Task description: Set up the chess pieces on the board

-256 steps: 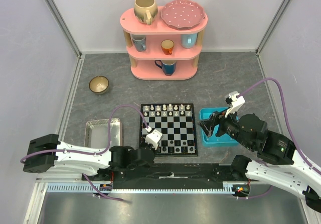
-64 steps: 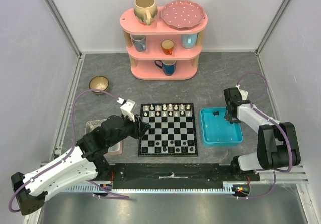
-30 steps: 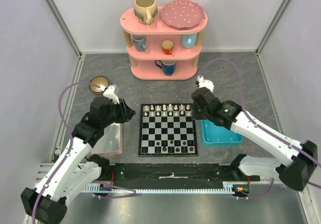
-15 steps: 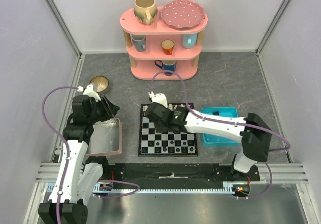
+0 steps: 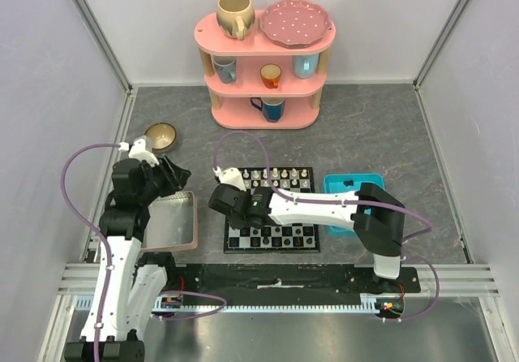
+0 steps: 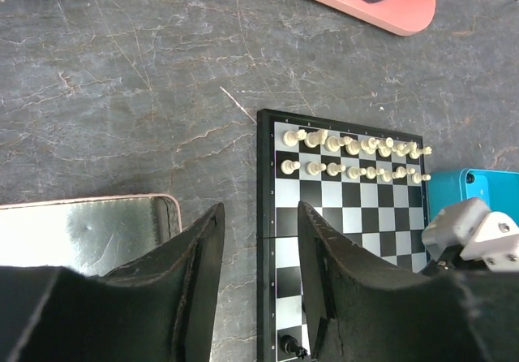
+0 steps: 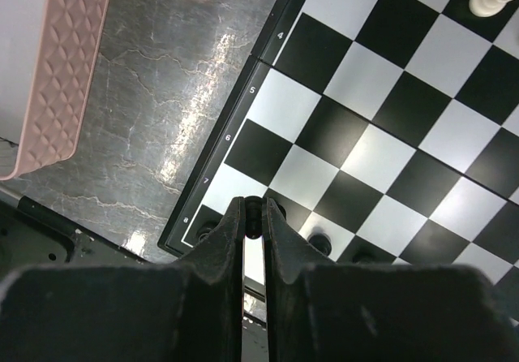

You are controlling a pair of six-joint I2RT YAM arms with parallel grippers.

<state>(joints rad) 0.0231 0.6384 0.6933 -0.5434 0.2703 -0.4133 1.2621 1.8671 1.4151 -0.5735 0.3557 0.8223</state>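
Note:
The board (image 5: 302, 222) lies mid-table. Cream-white chess pieces (image 5: 280, 174) fill its two far rows, also seen as white pieces (image 6: 349, 157) in the left wrist view. Several black pieces (image 5: 272, 236) stand along the near rows. My right gripper (image 7: 254, 214) is shut on a small black piece (image 7: 254, 206), hanging just above the squares by the board's near-left corner (image 5: 229, 209). One black piece (image 7: 204, 230) stands on the corner square beside it. My left gripper (image 6: 259, 209) is open and empty, off the board's left edge, above the table next to the tray (image 5: 180, 177).
A pink-rimmed grey tray (image 5: 166, 220) lies left of the board under my left arm. A blue tray (image 5: 357, 185) sits right of the board. A bowl (image 5: 160, 137) stands at back left. A pink shelf (image 5: 263, 62) with mugs and a plate fills the back.
My right arm has swept left from the blue tray across the board to its near-left corner, now shut on the black piece. My left arm pulled back left, its jaws a little wider.

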